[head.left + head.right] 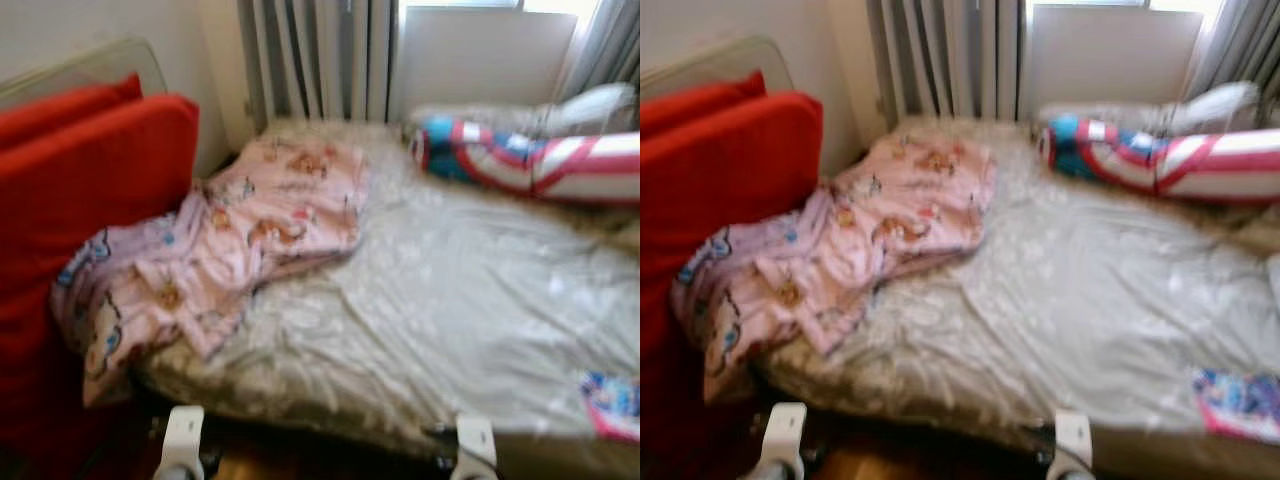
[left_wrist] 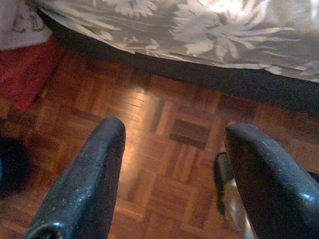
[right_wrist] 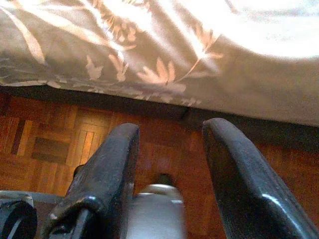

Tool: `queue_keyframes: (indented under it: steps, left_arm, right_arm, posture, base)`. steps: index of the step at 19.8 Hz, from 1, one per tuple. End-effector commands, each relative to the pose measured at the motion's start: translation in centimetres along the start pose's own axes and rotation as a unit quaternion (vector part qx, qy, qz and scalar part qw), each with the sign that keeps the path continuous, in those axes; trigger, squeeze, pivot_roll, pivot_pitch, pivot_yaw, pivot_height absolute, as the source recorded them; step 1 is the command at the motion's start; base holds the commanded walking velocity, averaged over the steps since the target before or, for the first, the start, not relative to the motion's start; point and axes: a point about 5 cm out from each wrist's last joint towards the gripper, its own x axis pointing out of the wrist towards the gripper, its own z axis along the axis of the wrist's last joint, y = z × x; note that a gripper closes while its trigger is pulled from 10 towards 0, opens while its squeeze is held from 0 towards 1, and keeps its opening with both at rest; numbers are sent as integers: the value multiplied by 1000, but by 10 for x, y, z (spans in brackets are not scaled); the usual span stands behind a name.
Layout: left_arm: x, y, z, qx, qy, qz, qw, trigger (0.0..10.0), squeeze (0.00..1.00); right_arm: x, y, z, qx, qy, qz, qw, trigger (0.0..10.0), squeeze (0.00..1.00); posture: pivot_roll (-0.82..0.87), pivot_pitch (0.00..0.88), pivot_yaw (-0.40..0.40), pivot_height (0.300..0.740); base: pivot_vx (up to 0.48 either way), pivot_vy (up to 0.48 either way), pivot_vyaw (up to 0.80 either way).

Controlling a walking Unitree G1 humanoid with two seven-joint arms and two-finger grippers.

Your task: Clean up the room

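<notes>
A bed with a pale leaf-patterned sheet (image 1: 470,290) lies before me. On its left part a crumpled pink blanket with cartoon prints (image 1: 230,240) spills over the edge toward red cushions (image 1: 90,170). A red, white and blue striped pillow (image 1: 530,160) rests near the head of the bed. At the near right edge lies a small pink and blue item (image 1: 612,405). Both arms hang low by the bed's near edge. My left gripper (image 2: 174,134) and my right gripper (image 3: 172,132) are open over the parquet floor, holding nothing.
Red cushions stand against the wall at the left. A plain wall and grey curtains (image 1: 320,60) are behind the bed, under a bright window. The sheet's hem (image 2: 209,35) hangs over a dark bed frame above the wooden parquet (image 2: 164,149).
</notes>
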Motion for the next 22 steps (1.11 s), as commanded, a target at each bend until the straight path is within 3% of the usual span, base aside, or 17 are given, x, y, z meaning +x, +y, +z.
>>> queue_keyframes:
  steps: [1, 18, 22]
  left_arm:
    - [0, -5, -1, 2, 3, -7, 1000, 10000, 0]
    - [0, -5, -1, 0, 3, -9, 1000, 10000, 0]
    - [0, -5, 0, 1, -3, -8, 1000, 10000, 0]
  right_arm:
    - [-1, -7, -2, 6, 1, -10, 1000, 10000, 0]
    - [-1, -7, -2, 1, 4, -9, 1000, 10000, 0]
    - [-1, -7, -1, -3, 1, -6, 1000, 10000, 0]
  posture:
    - [7, 10, 38, 740]
    - [7, 15, 38, 740]
    - [8, 15, 37, 740]
  base:
    - [0, 480, 0]
    - [0, 480, 0]
    - [0, 0, 0]
